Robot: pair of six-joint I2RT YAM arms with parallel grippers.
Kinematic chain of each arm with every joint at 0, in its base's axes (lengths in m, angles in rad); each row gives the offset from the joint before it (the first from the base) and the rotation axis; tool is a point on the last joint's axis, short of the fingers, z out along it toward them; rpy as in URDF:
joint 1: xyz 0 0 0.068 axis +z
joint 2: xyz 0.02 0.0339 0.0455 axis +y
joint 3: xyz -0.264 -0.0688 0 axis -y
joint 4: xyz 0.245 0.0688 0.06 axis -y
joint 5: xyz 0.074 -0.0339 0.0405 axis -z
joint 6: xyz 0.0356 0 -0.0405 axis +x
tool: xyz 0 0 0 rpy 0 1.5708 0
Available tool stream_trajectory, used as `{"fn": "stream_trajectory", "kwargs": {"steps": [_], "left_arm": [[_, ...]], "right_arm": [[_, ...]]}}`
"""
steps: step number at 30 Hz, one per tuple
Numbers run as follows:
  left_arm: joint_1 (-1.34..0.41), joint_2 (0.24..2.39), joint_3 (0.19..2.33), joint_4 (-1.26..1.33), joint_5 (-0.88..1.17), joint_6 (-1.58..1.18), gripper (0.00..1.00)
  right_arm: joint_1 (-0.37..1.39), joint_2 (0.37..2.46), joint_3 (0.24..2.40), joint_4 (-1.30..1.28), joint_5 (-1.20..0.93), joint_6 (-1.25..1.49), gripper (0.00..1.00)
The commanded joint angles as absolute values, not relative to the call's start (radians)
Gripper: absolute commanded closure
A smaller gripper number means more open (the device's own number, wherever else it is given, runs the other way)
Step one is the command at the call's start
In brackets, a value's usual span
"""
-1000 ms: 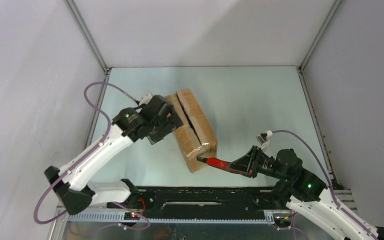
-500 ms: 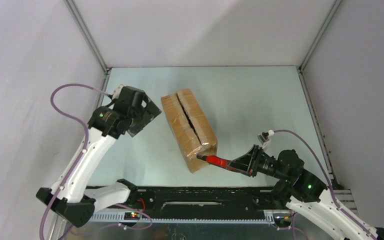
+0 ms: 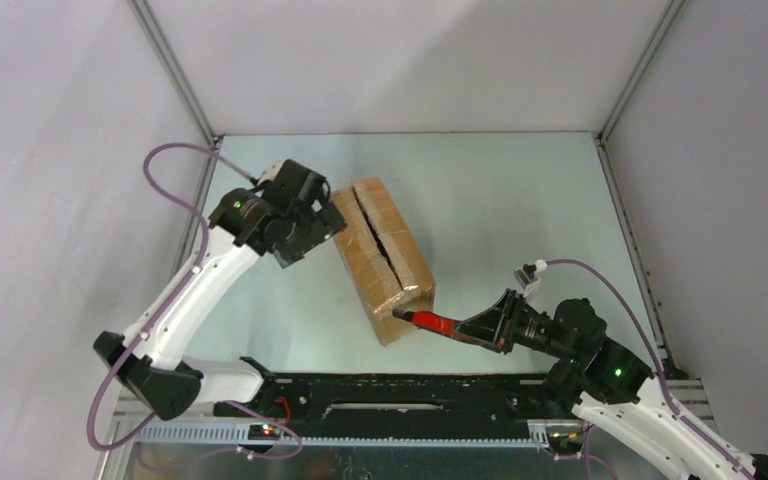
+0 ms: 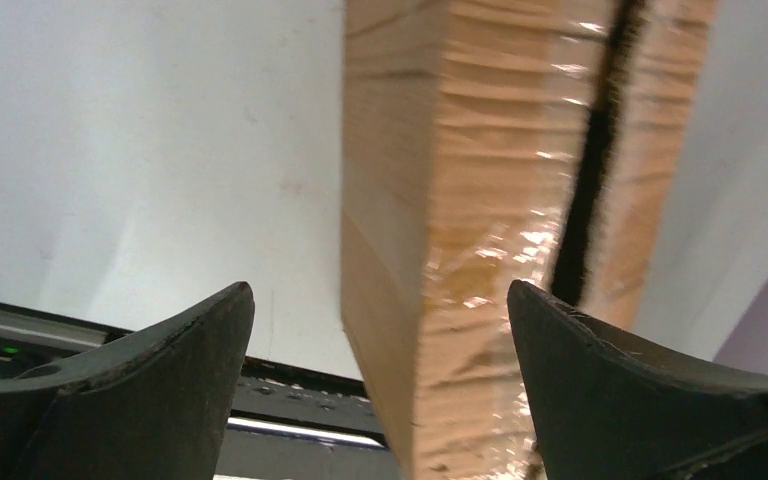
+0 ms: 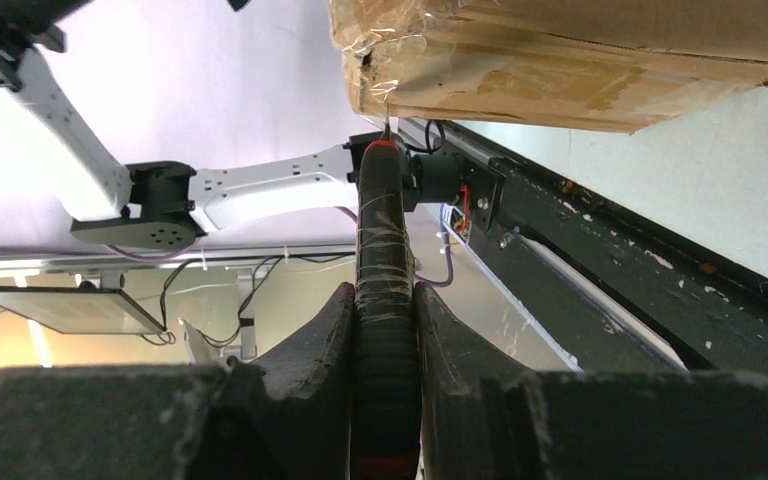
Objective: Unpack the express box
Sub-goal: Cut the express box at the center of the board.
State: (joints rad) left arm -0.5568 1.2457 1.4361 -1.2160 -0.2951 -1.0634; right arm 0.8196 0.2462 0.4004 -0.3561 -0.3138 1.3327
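The express box [image 3: 380,255] is a brown taped carton lying slantwise mid-table, with a dark slit running along its top seam. My left gripper [image 3: 328,222] hovers open at the box's far left corner. In the left wrist view the box [image 4: 480,200] stands between and beyond the wide-open left gripper [image 4: 380,290], nothing touching its fingers. My right gripper [image 3: 472,329] is shut on a red-and-black cutter [image 3: 430,323] whose tip meets the box's near end. In the right wrist view the cutter [image 5: 382,220] reaches from the right gripper [image 5: 385,292] up to the box's [image 5: 560,50] taped corner.
A black rail [image 3: 410,385] runs along the near table edge between the arm bases. Grey walls with metal corner posts [image 3: 175,75] close in the table on three sides. The left arm's purple cable [image 3: 175,160] loops near the left wall.
My left arm pulled away leftward from the box's side, then came back toward its far left corner, staying open. The right arm, the cutter and the box have not moved.
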Motion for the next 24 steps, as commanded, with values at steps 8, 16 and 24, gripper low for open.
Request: {"fn": "stream_trajectory", "kwargs": {"steps": [8,16,24], "left_arm": [[-0.656,1.48,1.684,-1.355,-0.252,-1.227,0.0],[-0.683,1.59,1.759,-1.362,-0.196,-1.219,0.0],[-0.692,1.628,1.718,-1.416,-0.189,-1.258,0.0]], "right_arm": [[0.82,0.274,0.405,-0.252,-0.317,1.332,1.0],[0.819,0.283,0.403,-0.238,-0.319,1.33,1.0],[0.82,0.296,0.404,-0.213,-0.319,1.326,1.0]]}}
